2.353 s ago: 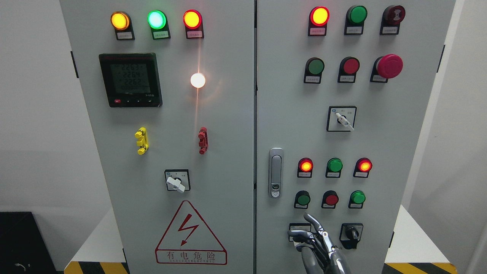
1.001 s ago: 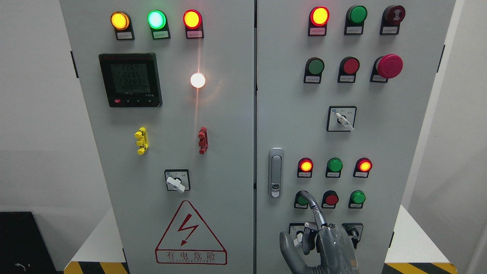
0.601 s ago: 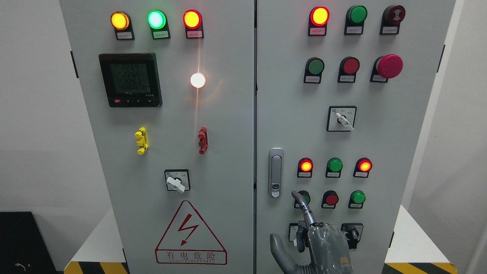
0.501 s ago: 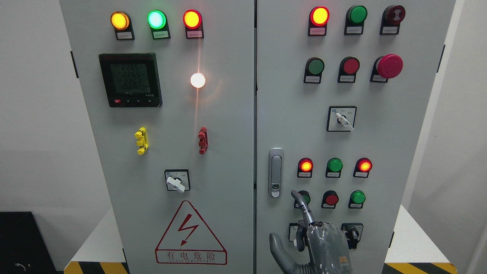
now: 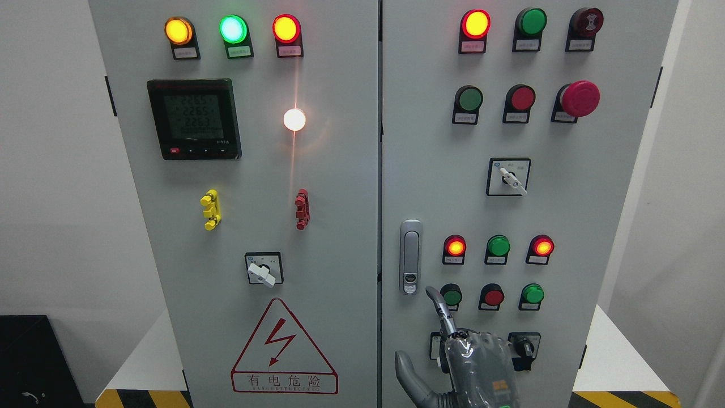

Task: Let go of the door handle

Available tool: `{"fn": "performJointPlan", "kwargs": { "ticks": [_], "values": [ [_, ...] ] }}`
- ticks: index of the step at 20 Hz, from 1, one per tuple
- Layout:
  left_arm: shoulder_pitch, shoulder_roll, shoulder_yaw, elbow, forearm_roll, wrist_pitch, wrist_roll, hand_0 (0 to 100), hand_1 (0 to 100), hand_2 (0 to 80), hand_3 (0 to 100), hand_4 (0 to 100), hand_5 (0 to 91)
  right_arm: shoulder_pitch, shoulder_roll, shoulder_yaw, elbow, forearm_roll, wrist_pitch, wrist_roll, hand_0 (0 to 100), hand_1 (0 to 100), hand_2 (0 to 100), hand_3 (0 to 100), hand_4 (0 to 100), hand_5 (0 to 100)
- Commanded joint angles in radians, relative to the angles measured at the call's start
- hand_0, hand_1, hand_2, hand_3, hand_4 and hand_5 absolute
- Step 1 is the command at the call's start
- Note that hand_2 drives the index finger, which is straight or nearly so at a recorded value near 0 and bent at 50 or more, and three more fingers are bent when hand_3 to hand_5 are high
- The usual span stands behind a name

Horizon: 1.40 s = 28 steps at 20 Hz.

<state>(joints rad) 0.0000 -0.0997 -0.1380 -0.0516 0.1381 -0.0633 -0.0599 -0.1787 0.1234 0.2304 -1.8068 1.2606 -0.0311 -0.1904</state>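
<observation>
Currently right robot hand [image 5: 461, 362] at bottom of right cabinet door [image 5: 566, 204]: index finger [image 5: 440, 311] extended up, thumb out, holding nothing. Door handle [image 5: 410, 256] just above-left of fingertip, not touched, flush and upright

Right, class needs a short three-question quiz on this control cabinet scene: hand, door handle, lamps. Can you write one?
1. True or false: the right hand is gripping the door handle.
2. Where is the door handle mounted? A: on the left door. B: at the left edge of the right door. C: at the right edge of the right door.
3. Fill in: the lit lamp just right of the door handle glows ____.

Key: 1 false, the hand is below it, holding nothing. 2 B. 3 red.
</observation>
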Motion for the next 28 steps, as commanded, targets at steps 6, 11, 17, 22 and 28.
{"fn": "performJointPlan", "kwargs": {
  "ticks": [6,11,17,22,28],
  "values": [
    [0.018,0.0,0.0,-0.001,0.0,0.0,0.0,12,56,0.0,0,0,0.0,-0.025,0.004,0.004,0.06,0.152,0.017,-0.006,35,17,0,100,98,100],
    [0.018,0.0,0.0,-0.001,0.0,0.0,0.0,12,56,0.0,0,0,0.0,-0.054,0.004,0.009,0.073,0.155,0.053,-0.004,35,16,0,100,98,100],
    [0.018,0.0,0.0,0.001,0.0,0.0,0.0,12,56,0.0,0,0,0.0,-0.065,0.005,0.01,0.081,0.167,0.054,-0.004,34,16,0,100,98,100],
    [0.018,0.0,0.0,0.001,0.0,0.0,0.0,12,56,0.0,0,0,0.0,-0.065,0.005,0.024,0.086,0.175,0.056,-0.003,34,16,0,100,98,100],
    [0.018,0.0,0.0,-0.001,0.0,0.0,0.0,12,56,0.0,0,0,0.0,-0.074,0.01,0.023,0.093,0.186,0.066,0.0,34,16,0,100,98,100]
  ]
}}
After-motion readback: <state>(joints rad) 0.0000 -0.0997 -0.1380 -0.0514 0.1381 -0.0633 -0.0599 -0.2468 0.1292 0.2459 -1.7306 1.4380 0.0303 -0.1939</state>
